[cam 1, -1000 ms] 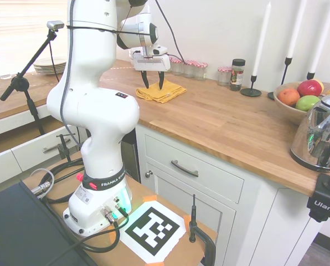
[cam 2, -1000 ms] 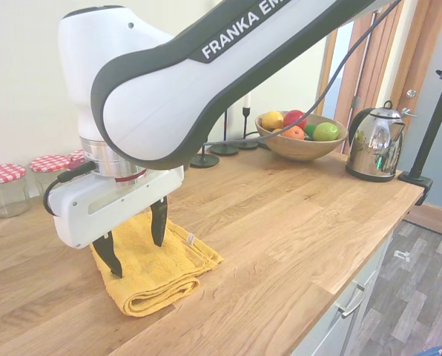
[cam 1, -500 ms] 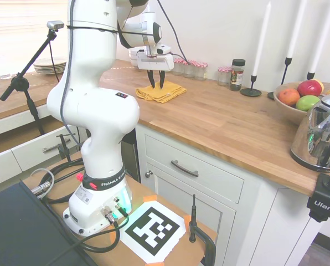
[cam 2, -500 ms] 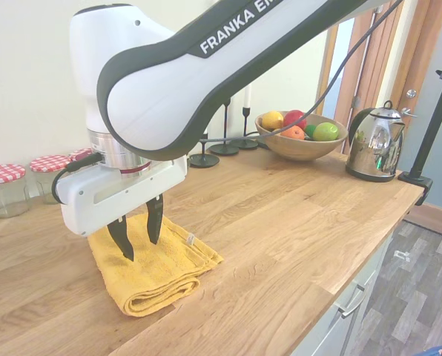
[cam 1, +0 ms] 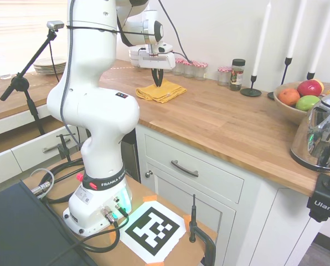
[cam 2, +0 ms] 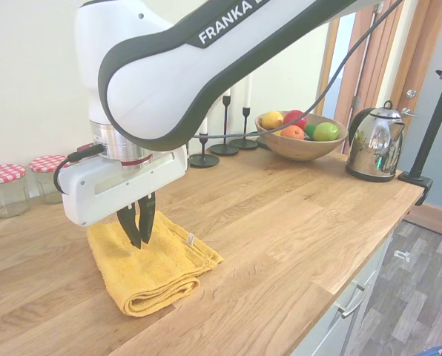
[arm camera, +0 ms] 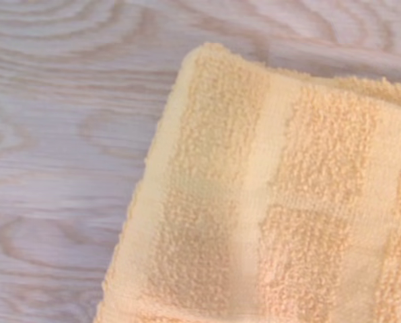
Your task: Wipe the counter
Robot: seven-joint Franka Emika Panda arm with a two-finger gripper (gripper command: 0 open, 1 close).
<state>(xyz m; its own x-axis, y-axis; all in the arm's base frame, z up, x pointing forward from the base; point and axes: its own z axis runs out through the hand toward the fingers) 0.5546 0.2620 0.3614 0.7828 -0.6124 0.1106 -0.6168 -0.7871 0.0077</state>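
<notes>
A folded yellow towel point(cam 1: 160, 91) point(cam 2: 158, 263) lies flat on the long brown wooden counter point(cam 1: 226, 122) point(cam 2: 280, 215). My gripper point(cam 1: 158, 82) point(cam 2: 140, 241) hangs just above the towel's back part. Its two dark fingers are close together but still slightly open, with nothing visibly pinched between them. The towel is not lifted. Up close in the wrist view, a corner of the towel point(arm camera: 274, 202) rests on the wood grain of the counter point(arm camera: 66, 134).
Glass jars with red checked lids point(cam 1: 190, 68) point(cam 2: 4, 189) line the wall behind the towel, next to a dark-lidded spice jar point(cam 1: 237, 74). Candlesticks point(cam 1: 252, 83), a fruit bowl point(cam 1: 298, 100) point(cam 2: 299, 137) and a steel kettle point(cam 1: 320, 138) point(cam 2: 374, 152) stand further along. Plates point(cam 1: 50, 65) sit far left.
The fingers went from wide open to nearly shut while the gripper rose slightly over the towel. The towel has not moved.
</notes>
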